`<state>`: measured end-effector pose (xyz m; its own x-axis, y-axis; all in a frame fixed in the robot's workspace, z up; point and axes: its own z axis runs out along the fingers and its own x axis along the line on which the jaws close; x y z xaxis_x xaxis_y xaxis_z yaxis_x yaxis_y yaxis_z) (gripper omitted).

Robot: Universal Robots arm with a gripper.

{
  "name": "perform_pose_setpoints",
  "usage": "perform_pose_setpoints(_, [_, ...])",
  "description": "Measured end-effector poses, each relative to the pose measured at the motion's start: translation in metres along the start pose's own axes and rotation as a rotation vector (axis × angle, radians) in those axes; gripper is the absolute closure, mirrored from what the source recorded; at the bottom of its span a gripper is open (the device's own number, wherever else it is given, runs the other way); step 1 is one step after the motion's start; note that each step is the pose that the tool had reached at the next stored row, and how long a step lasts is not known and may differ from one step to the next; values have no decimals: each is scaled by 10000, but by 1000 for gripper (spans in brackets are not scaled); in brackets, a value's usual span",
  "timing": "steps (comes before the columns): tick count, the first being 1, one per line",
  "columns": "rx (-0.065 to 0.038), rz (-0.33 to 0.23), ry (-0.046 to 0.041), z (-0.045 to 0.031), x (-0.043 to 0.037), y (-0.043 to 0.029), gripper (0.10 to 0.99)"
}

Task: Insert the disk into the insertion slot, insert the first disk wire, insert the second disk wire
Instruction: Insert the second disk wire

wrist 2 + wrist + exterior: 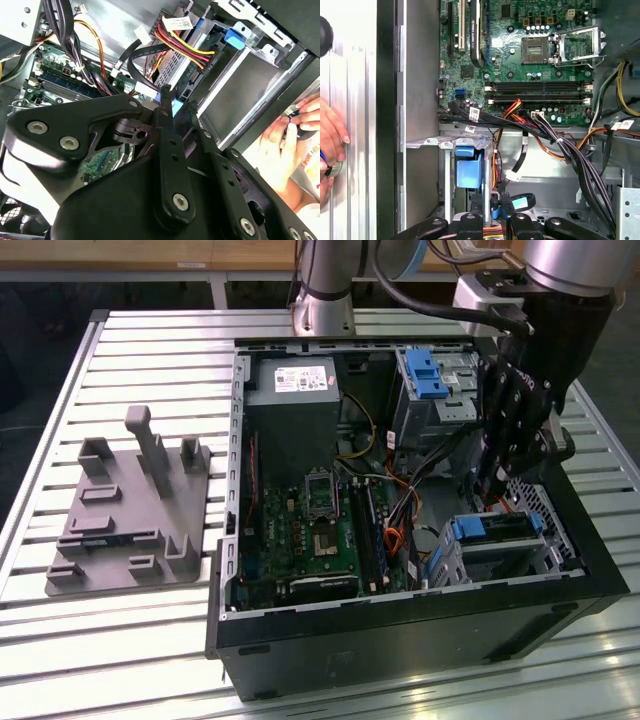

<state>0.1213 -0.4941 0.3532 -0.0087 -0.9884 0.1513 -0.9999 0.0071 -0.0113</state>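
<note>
One step of three looks done: the disk [500,528] lies in its blue frame inside the drive cage [545,505], at the corner of the open computer case [400,635] on the exterior view's right. The work in hand seems to be the first wire. The gripper [490,490] hangs low over the rear end of the disk, and in the second wrist view its fingers [165,97] are still part open with a small blue plug [175,108] between them, apparently not yet pinched. Whether the plug is seated in the disk's socket cannot be told. Seating it would, by this reading, call for squaring the plug to the socket and a short, straight push. Room is tight. The cage's sheet-metal rim stands just beside the fingers, a loose bundle of cables [570,150] crosses from the circuit board [320,530] toward the disk, and a taller bay with a blue latch [425,370] stands near behind. Open space lies mainly straight above the case. A person's hand [280,140] rests just outside the case wall near the cage, close enough to matter. A grey moulded fixture [130,530] sits well apart on the slatted worktop [150,350].
</note>
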Motion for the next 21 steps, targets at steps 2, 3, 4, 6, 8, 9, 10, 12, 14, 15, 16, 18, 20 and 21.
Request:
perform_pose_setpoints(2, [3, -21, 61, 2, -25, 5, 804])
perform_pose_setpoints(3, [7, -27, 64, 5, -34, 8, 804])
perform_pose_setpoints(4, [27, -27, 62, 9, -36, 10, 804])
perform_pose_setpoints(6, [100, -16, 36, 14, -37, 17, 804])
perform_pose_setpoints(8, [155, -8, 21, 17, -37, 25, 804])
perform_pose_setpoints(9, [162, -6, 21, 17, -37, 29, 804])
perform_pose_setpoints(10, [164, -6, 20, 17, -37, 32, 804])
perform_pose_setpoints(12, [165, -1, 20, 18, -38, 35, 804])
perform_pose_setpoints(14, [159, 39, 22, 18, -38, 37, 804])
perform_pose_setpoints(15, [157, 53, 23, 18, -38, 37, 804])
perform_pose_setpoints(16, [154, 71, 23, 18, -37, 38, 820])
perform_pose_setpoints(18, [149, 104, 22, 20, -30, 37, 882])
perform_pose_setpoints(20, [145, 132, 23, 21, -19, 35, 941])
perform_pose_setpoints(21, [143, 140, 24, 22, -15, 34, 941])
